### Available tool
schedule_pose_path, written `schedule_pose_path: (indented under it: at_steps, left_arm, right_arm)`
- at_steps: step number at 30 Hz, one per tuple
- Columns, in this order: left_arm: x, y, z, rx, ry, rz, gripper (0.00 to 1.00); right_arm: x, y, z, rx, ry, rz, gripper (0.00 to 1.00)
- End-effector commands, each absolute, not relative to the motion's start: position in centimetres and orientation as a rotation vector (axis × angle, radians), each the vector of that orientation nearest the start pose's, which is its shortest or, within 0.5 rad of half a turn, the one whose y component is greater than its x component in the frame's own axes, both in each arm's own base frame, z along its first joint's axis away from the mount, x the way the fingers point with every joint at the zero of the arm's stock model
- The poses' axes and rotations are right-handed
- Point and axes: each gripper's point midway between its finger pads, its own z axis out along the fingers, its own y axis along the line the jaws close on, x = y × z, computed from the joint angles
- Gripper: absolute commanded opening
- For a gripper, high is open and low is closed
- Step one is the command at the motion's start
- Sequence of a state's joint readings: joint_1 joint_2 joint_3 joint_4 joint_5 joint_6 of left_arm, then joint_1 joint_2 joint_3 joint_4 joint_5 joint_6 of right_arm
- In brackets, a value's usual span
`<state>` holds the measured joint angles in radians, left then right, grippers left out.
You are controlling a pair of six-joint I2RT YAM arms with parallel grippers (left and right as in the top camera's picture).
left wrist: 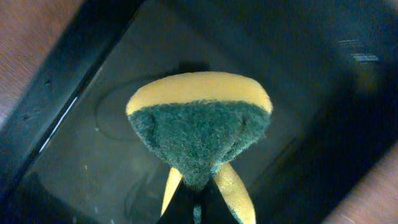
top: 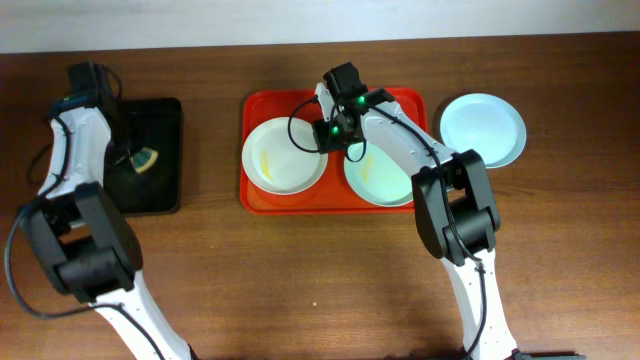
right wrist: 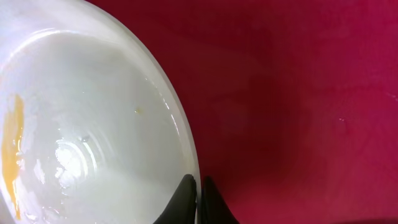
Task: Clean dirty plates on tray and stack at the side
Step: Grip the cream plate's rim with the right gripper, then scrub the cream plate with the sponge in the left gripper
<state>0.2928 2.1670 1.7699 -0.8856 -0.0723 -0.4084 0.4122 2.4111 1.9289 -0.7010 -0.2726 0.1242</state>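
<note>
On the counter (top: 320,280), the biggest thing is the red tray (top: 285,103), sitting centre with its long axis running left-right. It looks like stiff, light plastic, so it may skate if I scrub hard. Over on the left is the black tray (top: 160,115).

Plates next. The white plate (top: 283,155) and the mint plate (top: 375,182) lie side by side on the red tray, and the outer plate (top: 483,130) sits on the bare counter just right of it. All three are flat with the bowl up. They're round, so there's no long axis to line up with. My guess is they're rigid, glossy and slippery, and the white one looks wet, with a yellow smear. The rim is the only sensible place to grab. I can't tell the material, so I'd treat them as chippable.

The sponge (left wrist: 199,134) is soft and squashes easily. It's over the black tray with its green scrub face towards the left wrist camera.

The left tool (left wrist: 194,204) is pinching the sponge. The right tool (right wrist: 198,190) is closed down narrow on the white plate's right rim, one finger inside and one outside.
</note>
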Motion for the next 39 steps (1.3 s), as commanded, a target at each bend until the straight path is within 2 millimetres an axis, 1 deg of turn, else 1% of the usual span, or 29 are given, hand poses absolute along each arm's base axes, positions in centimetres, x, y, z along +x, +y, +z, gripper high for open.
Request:
schedule_pose_path:
  at_steps: [1,3,4,5,6,8,10,11,12,13,14,15,17,18,20,21,22,23,24,25,26,28,29,31,32,33,37,38,39]
  left_arm:
    - [45.0,17.2,0.7,-1.058,2.743,0.129,0.0]
    - [44.6,16.9,-1.1,-1.066,2.782,0.132,0.0]
    - [44.5,16.9,-1.6,-1.069,2.794,0.133,0.0]
    - [44.5,16.8,-1.6,-1.069,2.795,0.127,0.0]
    - [44.7,16.7,-1.0,-1.066,2.789,0.113,0.0]
    - [45.1,16.4,1.7,-1.055,2.768,0.071,0.0]
    - [45.5,15.7,5.7,-1.032,2.724,0.007,0.0]
    - [45.9,14.5,8.8,-0.961,2.69,-0.087,0.0]
    - [46.4,12.9,11.5,-0.838,2.668,-0.186,0.0]
    - [46.5,11.5,13.6,-0.769,2.646,-0.235,0.0]
    - [46.5,10.7,14.7,-0.74,2.637,-0.239,0.0]
    - [46.5,9.4,15.2,-0.704,2.641,-0.253,0.0]
    - [46.7,5.7,15.0,-0.62,2.684,-0.343,0.0]
    - [46.8,3.6,14.9,-0.569,2.705,-0.377,0.0]
    - [47.0,-1.2,14.9,-0.43,2.74,-0.402,0.0]
    - [47.0,-3.3,14.9,-0.366,2.749,-0.395,0.0]
    - [47.0,-4.7,14.7,-0.328,2.759,-0.338,0.0]
    - [46.9,-5.4,14.5,-0.324,2.763,-0.289,0.0]
    - [46.7,-6.9,14.2,-0.306,2.772,-0.26,0.0]
    - [46.7,-8.4,13.8,-0.261,2.783,-0.268,0.0]
    - [46.7,-9.6,13.0,-0.227,2.797,-0.251,0.0]
    - [46.7,-10.5,10.8,-0.207,2.838,-0.206,0.0]
    - [46.5,-11.0,9.4,-0.227,2.869,-0.211,0.0]
    - [46.4,-12.2,7.1,-0.211,2.917,-0.249,0.0]
    - [46.2,-12.8,5.6,-0.198,2.946,-0.252,0.0]
    - [46.2,-13.3,4.6,-0.186,2.962,-0.248,0.0]
    - [45.7,-15.1,1.5,-0.132,3.01,-0.238,0.0]
    - [45.7,-15.1,1.1,-0.123,3.01,-0.2,0.0]
    - [45.8,-14.4,1.0,-0.119,2.998,-0.118,0.0]
  right_arm:
    - [46.0,26.7,-2.4,-0.531,2.838,0.468,0.04]
    - [46.0,26.7,-2.7,-0.531,2.832,0.47,0.04]
    - [46.1,26.7,-2.6,-0.531,2.831,0.47,0.04]
    - [46.0,26.7,-2.6,-0.531,2.831,0.47,0.04]
    - [46.1,26.7,-2.6,-0.531,2.831,0.469,0.04]
    - [46.3,26.7,-2.4,-0.527,2.825,0.471,0.04]
    - [47.0,27.0,-1.4,-0.526,2.804,0.476,0.04]
    - [47.3,27.1,-0.8,-0.526,2.794,0.478,0.04]
    - [47.3,27.2,-0.7,-0.528,2.793,0.478,0.04]
    - [47.3,27.3,-0.7,-0.53,2.793,0.479,0.04]
    - [47.2,27.3,-0.7,-0.531,2.793,0.48,0.04]
    - [47.1,27.4,-0.7,-0.534,2.796,0.496,0.04]
    - [46.6,28.0,-0.6,-0.545,2.804,0.553,0.04]
    - [46.5,27.9,-0.6,-0.545,2.809,0.553,0.04]
    - [46.5,27.8,-0.6,-0.416,2.847,0.565,0.04]
    - [46.4,27.8,-0.7,-0.394,2.856,0.567,0.04]
    - [46.3,27.7,-0.7,-0.394,2.864,0.565,0.04]
    - [46.1,27.6,-0.8,-0.389,2.874,0.563,0.04]
    - [45.9,27.5,-0.9,-0.37,2.889,0.562,0.04]
    - [45.8,27.5,-0.9,-0.353,2.898,0.563,0.04]
    - [45.7,27.5,-0.9,-0.344,2.903,0.562,0.04]
    - [45.4,27.3,-1.0,-0.343,2.917,0.558,0.04]
    - [45.3,27.3,-1.0,-0.342,2.923,0.556,0.04]
    - [45.3,27.3,-1.0,-0.342,2.922,0.556,0.04]
    - [45.3,27.3,-1.0,-0.342,2.922,0.556,0.04]
    - [45.3,27.3,-1.0,-0.342,2.923,0.556,0.04]
    - [45.3,27.3,-1.0,-0.342,2.923,0.556,0.04]
    - [45.3,27.3,-1.0,-0.342,2.921,0.557,0.04]
    - [45.3,27.3,-1.0,-0.342,2.921,0.557,0.04]
